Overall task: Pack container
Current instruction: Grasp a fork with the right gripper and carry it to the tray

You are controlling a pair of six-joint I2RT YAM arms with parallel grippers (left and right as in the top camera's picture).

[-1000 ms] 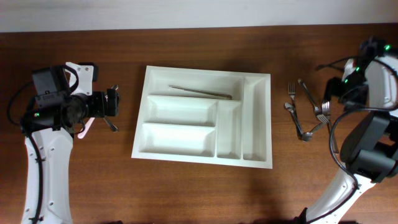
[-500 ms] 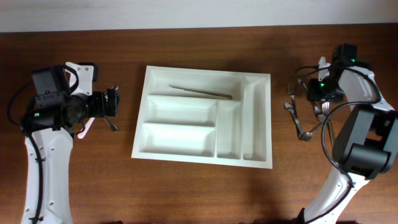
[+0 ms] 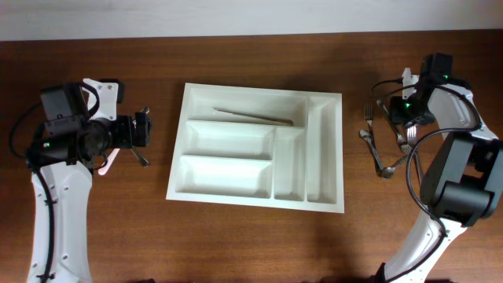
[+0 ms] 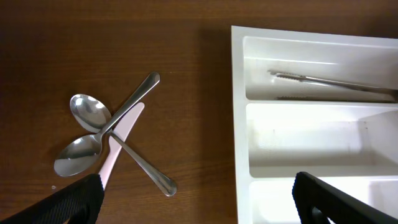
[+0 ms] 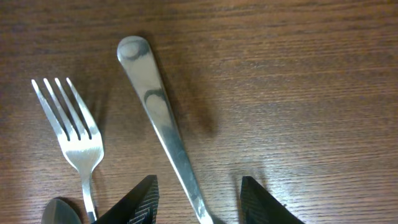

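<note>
White glossy moulded-plastic five-compartment tray [image 3: 228,177] on grained brown wood table [image 5: 311,93]. Only the right wrist view shows the right gripper [image 5: 199,199] narrowed astride a smooth rounded steel cutlery handle [image 5: 155,99], not touching it. Left gripper [image 4: 196,186] wide.

Overhead: fixed above, faces straight down, far off; takes in whole bench [image 3: 251,244], cutlery tray [image 3: 178,141] at centre.

Left wrist: looks down from mid height, nearer; left end effector [image 4: 196,199] tips in bottom corners. Shares tray's left end and crossed spoons [image 4: 87,112] with overhead.

Right wrist: very near bench, facing down; right end effector [image 5: 199,199] tips at bottom edge. Shares fork [image 5: 78,146] and cutlery handle [image 5: 158,112], right of tray, with overhead.
</note>
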